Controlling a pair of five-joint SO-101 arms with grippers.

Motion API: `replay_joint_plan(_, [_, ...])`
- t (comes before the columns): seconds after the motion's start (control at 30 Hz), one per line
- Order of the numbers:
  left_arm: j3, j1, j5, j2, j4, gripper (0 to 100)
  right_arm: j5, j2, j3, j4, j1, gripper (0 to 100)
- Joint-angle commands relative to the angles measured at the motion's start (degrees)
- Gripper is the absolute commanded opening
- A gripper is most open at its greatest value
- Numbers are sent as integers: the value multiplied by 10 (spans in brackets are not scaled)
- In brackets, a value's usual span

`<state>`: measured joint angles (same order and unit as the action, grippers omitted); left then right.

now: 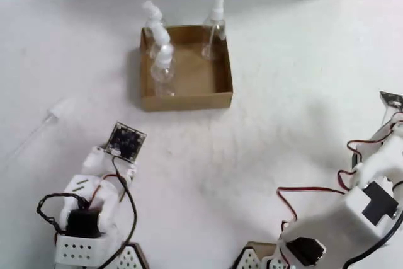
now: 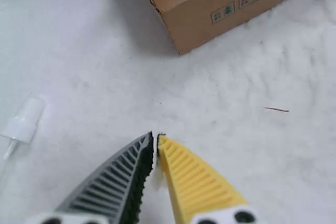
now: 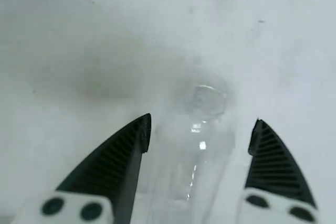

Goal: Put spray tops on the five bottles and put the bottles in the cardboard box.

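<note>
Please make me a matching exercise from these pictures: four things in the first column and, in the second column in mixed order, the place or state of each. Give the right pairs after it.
Column 1
1. left gripper
2. right gripper
3. loose spray top
4. capped bottles

Column 2
A. standing in the cardboard box
B. open, with an uncapped bottle between its fingers
C. shut, holding nothing
D. lying on the table, outside the box

Pairs: 1-C; 2-B; 3-D; 4-A

Cardboard box side: sm. printed symbols, illegible.
</note>
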<state>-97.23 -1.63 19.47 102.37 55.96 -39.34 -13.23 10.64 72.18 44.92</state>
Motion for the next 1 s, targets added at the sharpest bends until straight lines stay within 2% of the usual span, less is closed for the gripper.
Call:
replay_joint_plan(0.0, [2,-1,2,3,1,20,7,7,-40,34,15,245])
replay_joint_plan(0.47, [2,-1,4,3,0,20,7,9,0,29,38,247])
replay_joint_plan(0.73, [2,0,4,3,0,20,50,40,-2,29,41,248])
replay_joint_plan(0.87, [2,0,4,3,0,20,50,63,50,23,44,248])
replay_joint_plan(0.97, [2,0,4,3,-11,20,53,90,99,-18,46,248])
